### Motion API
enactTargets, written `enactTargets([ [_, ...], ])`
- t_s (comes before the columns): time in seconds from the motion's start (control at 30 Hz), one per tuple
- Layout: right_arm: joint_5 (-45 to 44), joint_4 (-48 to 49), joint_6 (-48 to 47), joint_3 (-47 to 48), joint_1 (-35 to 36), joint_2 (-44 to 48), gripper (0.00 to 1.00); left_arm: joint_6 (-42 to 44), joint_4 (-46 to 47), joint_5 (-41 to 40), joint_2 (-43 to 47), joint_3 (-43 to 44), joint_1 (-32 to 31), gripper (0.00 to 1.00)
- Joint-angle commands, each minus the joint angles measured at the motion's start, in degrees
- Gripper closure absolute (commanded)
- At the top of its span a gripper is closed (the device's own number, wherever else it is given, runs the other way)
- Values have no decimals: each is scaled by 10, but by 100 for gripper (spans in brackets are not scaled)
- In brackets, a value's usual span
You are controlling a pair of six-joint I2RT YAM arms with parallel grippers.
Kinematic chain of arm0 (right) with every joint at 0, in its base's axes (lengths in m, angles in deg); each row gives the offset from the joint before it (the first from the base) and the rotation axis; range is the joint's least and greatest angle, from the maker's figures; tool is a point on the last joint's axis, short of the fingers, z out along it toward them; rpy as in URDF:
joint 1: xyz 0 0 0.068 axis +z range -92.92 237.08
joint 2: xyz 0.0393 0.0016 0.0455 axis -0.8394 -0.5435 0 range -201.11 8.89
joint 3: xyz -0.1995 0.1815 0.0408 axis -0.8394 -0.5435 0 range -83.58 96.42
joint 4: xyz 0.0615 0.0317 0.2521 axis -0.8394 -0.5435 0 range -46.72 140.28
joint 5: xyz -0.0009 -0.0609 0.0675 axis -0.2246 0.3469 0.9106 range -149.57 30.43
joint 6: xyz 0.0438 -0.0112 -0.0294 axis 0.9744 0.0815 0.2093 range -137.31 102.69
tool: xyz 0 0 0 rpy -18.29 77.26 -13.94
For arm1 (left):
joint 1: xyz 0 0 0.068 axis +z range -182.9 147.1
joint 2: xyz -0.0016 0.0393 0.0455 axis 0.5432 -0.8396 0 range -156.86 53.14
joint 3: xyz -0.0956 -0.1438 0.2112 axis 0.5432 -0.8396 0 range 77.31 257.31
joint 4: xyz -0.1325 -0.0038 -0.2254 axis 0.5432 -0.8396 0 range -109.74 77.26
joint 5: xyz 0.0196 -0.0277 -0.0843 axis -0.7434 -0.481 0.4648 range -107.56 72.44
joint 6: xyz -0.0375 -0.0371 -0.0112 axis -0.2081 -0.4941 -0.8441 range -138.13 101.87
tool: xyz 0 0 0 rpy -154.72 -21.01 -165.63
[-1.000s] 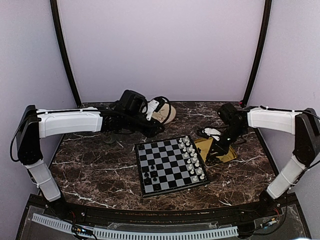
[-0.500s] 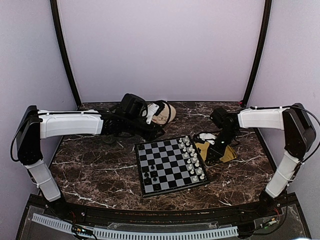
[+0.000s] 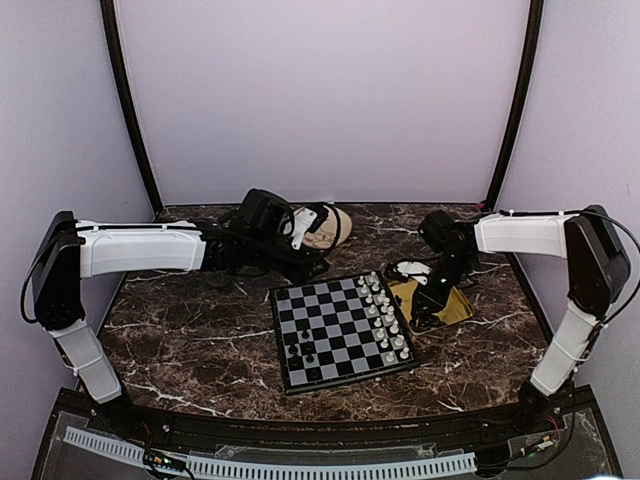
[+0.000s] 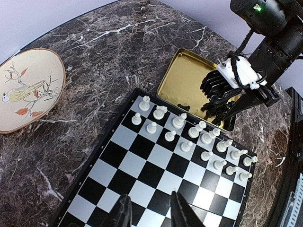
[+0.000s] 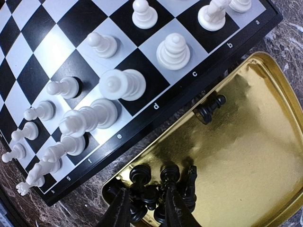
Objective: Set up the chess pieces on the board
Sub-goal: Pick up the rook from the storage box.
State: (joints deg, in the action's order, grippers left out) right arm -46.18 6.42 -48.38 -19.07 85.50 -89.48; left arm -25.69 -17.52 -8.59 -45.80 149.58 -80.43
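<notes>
At the back, near the middle, a round bird plaque [image 3: 325, 226] lies on the marble table [image 3: 200, 330]; the left gripper [image 4: 147, 213] hovers over the board [image 3: 330, 320]'s far-left corner, fingers slightly apart, empty; white pieces [image 3: 382, 315] line the board's right side; the right gripper [image 5: 144, 210] reaches into the yellow tray [image 5: 246, 132], straddling heaped black chess pieces [image 5: 151, 189]; whether it grips one, I cannot tell.

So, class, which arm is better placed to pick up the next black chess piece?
Right. The right gripper hangs open over the black pieces heaped in the yellow tray; the left gripper is over the board, away from the tray.
</notes>
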Motion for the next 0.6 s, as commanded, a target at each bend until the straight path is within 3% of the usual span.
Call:
enactTargets([
  [0.0,-1,-6,2,10,7,-10,73,-6,7,11,30,-8,-2,70],
  [0.3,5,-7,1,11,15,-33,73,-10,5,10,33,-15,-2,70],
  [0.57,-1,-13,4,11,16,-31,92,-12,7,12,35,-21,-2,70],
])
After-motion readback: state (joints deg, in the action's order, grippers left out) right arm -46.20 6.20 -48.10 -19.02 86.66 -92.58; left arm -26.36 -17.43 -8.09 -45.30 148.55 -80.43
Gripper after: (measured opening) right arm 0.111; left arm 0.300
